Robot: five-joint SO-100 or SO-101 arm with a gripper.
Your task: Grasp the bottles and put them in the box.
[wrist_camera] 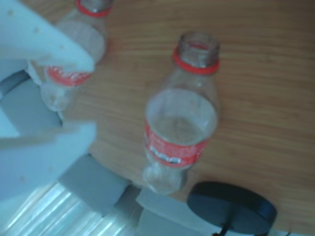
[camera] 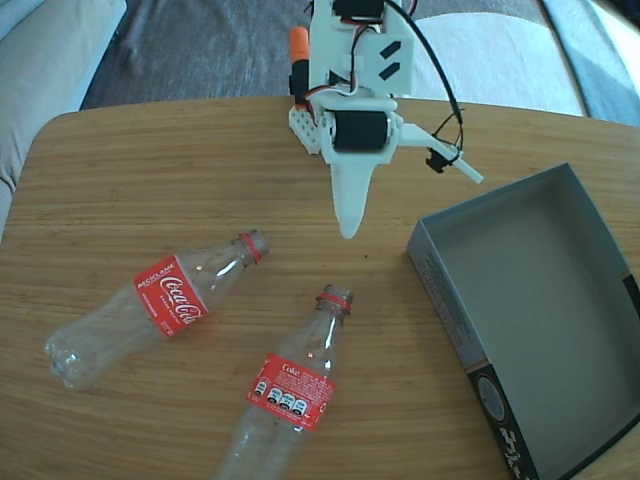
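The white fingers [wrist_camera: 91, 96] fill the left of the wrist view, spread apart and empty, one pad [wrist_camera: 44, 42] above and one below. In the fixed view the arm [camera: 355, 90] stands at the tabletop's [camera: 150, 180] far edge, one finger pointing down toward the bottles. Both bottles lie on their sides, capless. The left bottle [camera: 150, 305] runs diagonally, mouth toward the upper right, base toward the lower left. The right bottle [camera: 295, 385] lies steeper, mouth up toward the arm, base running off the lower edge. The two necks are near each other but apart. The box [camera: 530, 310] sits open at the right, its long axis slanting, well apart from both bottles and holding nothing.
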